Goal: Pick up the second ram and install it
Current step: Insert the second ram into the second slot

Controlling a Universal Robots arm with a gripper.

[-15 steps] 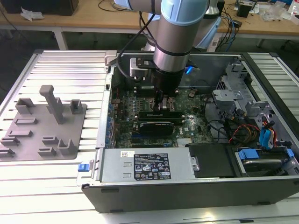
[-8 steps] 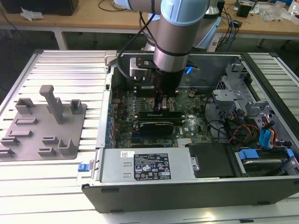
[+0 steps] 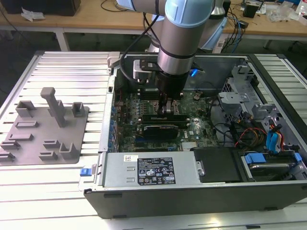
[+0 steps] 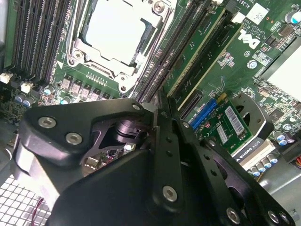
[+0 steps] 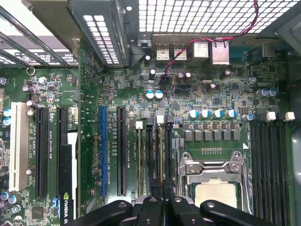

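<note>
My gripper (image 3: 168,109) is down inside the open computer case, over the memory slots beside the silver processor (image 5: 214,193). In both wrist views the fingers are shut together, and the gripper (image 5: 163,190) sits right over the slot line. The second ram (image 5: 159,150), seen edge-on as a thin tan strip, stands in a slot next to the processor. It lines up under the closed fingertips. From the second wrist view, the gripper (image 4: 161,101) meets the same dark slot rows beside the processor (image 4: 117,33). How deep the stick sits is hidden.
Another green stick (image 4: 200,49) stands in a slot one row farther from the processor. A black graphics card (image 3: 160,128) lies just in front of the gripper. The grey fixture plate (image 3: 45,127) lies outside the case on the exterior view's left. Cables and drive bays (image 3: 268,139) fill the right of the case.
</note>
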